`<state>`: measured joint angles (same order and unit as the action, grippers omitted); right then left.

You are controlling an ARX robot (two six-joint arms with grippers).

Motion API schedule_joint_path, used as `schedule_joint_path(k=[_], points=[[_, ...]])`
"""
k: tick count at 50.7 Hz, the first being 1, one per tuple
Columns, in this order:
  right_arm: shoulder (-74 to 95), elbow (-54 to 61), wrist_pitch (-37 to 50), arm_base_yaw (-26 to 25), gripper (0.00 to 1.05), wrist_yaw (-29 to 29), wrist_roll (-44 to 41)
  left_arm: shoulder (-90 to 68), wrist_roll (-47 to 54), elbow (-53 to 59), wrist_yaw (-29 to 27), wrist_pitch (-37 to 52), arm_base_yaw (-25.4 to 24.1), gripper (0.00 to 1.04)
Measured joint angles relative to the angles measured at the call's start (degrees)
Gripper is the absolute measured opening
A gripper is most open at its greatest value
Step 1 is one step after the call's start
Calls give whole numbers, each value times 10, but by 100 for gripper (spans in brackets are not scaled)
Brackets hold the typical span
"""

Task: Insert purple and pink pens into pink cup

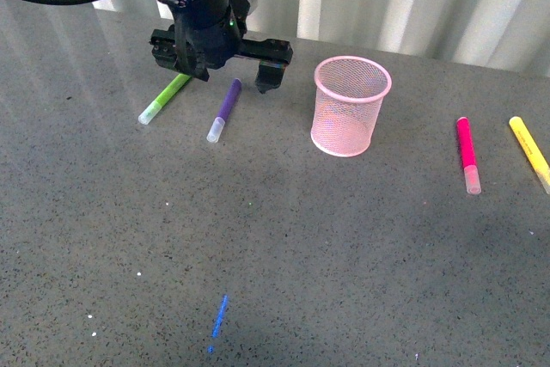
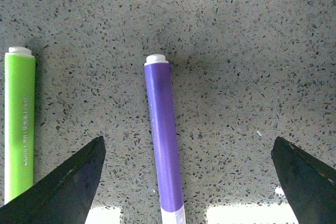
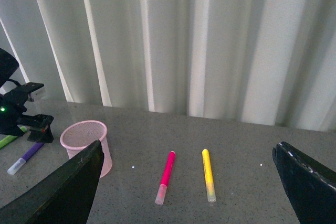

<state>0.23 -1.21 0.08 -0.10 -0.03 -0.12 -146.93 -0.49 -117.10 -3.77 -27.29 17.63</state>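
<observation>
The purple pen [image 1: 225, 108] lies on the grey table left of the pink cup [image 1: 350, 105], its pale cap toward me. My left gripper [image 1: 222, 66] hovers open just above its far end; in the left wrist view the purple pen [image 2: 165, 140] lies between the two spread fingertips [image 2: 73, 182], nearer one of them, untouched. The pink pen [image 1: 467, 154] lies right of the cup, and shows in the right wrist view [image 3: 166, 176]. My right gripper [image 3: 189, 182] is open, held high and empty. The cup [image 3: 86, 145] stands upright and looks empty.
A lime-green marker [image 1: 165, 98] lies just left of the purple pen, also in the left wrist view [image 2: 20, 124]. A yellow marker [image 1: 529, 151] lies right of the pink pen. White curtains hang behind the table's far edge. A blue mark [image 1: 219, 319] is on the near table.
</observation>
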Motion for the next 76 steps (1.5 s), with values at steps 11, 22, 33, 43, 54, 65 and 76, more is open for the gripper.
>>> schedule_joint_path(k=[11, 22, 33, 43, 54, 65, 76], points=[[0, 0, 0, 0, 98, 0, 0, -26, 0, -33, -3, -12, 6, 98], [0, 0, 0, 0, 98, 0, 0, -40, 0, -43, -6, -9, 7, 98], [0, 0, 0, 0, 98, 0, 0, -46, 2, -43, -8, -3, 7, 91], [0, 0, 0, 0, 98, 0, 0, -47, 5, -36, -11, 10, 8, 62], [0, 0, 0, 0, 98, 0, 0, -47, 7, -13, -10, 24, 9, 30], [0, 0, 0, 0, 98, 0, 0, -38, 9, 11, -15, 44, 17, 13], [0, 0, 0, 0, 98, 0, 0, -26, 9, 33, -12, 58, 17, 13]])
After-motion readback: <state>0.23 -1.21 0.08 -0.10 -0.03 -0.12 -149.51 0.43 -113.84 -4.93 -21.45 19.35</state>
